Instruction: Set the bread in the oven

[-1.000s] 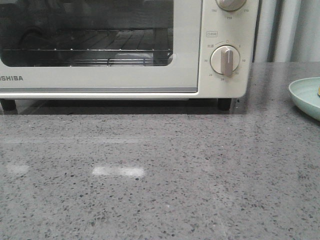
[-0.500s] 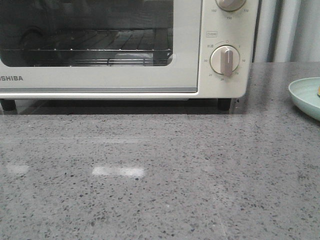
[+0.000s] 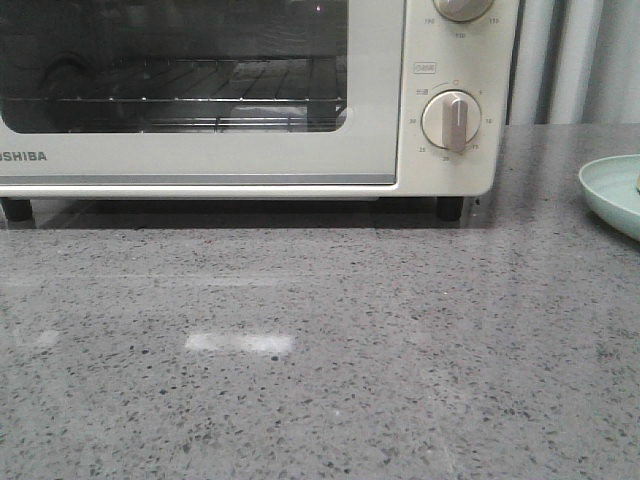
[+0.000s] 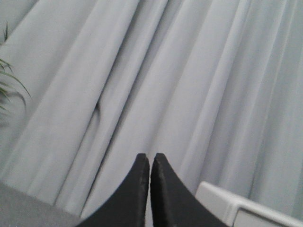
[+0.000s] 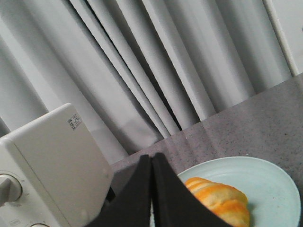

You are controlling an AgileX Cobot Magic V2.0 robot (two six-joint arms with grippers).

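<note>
Counter (image 3: 300, 350) unchanged from a second ago, and the oven (image 3: 380, 100) stays put with its door closed. The plate (image 3: 610, 195) sits at 3 o'clock of it, and the bread (image 5: 222, 201) lies on that plate. My left gripper (image 4: 150, 163) and right gripper (image 5: 151, 163) are both clenched, grasping nothing.

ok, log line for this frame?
oven: door closed | bread: on plate | left gripper: shut, empty | right gripper: shut, empty
</note>
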